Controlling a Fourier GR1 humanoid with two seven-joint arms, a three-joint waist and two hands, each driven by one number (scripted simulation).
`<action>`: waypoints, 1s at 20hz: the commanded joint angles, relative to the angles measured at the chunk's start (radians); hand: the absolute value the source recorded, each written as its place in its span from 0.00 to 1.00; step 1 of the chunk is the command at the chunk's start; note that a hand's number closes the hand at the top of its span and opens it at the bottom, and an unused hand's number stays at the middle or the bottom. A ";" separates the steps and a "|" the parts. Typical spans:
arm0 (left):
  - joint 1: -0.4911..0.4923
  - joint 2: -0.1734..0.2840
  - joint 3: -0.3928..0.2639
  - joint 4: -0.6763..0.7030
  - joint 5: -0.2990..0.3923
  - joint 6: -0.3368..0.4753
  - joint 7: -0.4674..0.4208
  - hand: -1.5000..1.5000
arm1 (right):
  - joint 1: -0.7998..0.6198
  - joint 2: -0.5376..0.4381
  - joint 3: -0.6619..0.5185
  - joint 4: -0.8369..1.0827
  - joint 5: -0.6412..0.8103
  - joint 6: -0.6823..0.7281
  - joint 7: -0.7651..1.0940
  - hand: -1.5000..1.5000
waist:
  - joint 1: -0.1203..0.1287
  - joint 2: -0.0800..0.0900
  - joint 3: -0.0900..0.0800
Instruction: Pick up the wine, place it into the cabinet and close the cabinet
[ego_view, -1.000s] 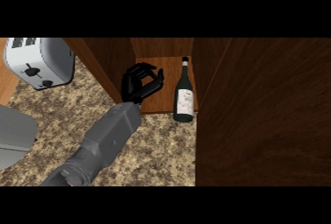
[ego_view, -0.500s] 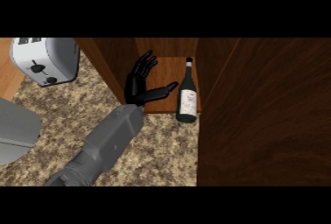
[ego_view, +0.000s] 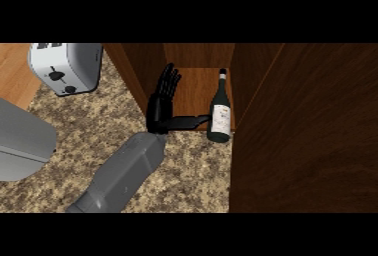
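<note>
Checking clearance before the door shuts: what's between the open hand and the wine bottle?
In the head view, no clear gap separates the hand from the wine bottle; its thumb points toward the bottle's base.

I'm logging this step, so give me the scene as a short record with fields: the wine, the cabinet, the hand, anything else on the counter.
wine: bottle standing inside the cabinet, at its front edge
cabinet: open, dark wood door at the view's right
hand: one black hand in view, fingers straight, thumb toward the bottle, not gripping it
which hand: cannot tell
other: toaster on the granite counter, upper left
</note>
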 joint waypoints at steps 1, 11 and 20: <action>0.139 0.103 -0.054 -0.251 -0.054 0.046 0.051 0.00 | -0.006 -0.001 -0.004 0.000 -0.004 -0.004 0.007 0.00 | 0.013 -0.008 0.005; 0.434 0.290 -0.183 -0.937 -0.144 0.241 0.294 0.00 | -0.047 0.006 0.027 0.025 0.030 -0.012 0.009 0.00 | 0.005 -0.002 0.005; 0.627 0.399 -0.165 -1.281 -0.239 0.308 0.392 0.00 | -0.028 -0.046 0.023 -0.013 0.013 0.046 0.031 1.00 | -0.009 0.002 0.004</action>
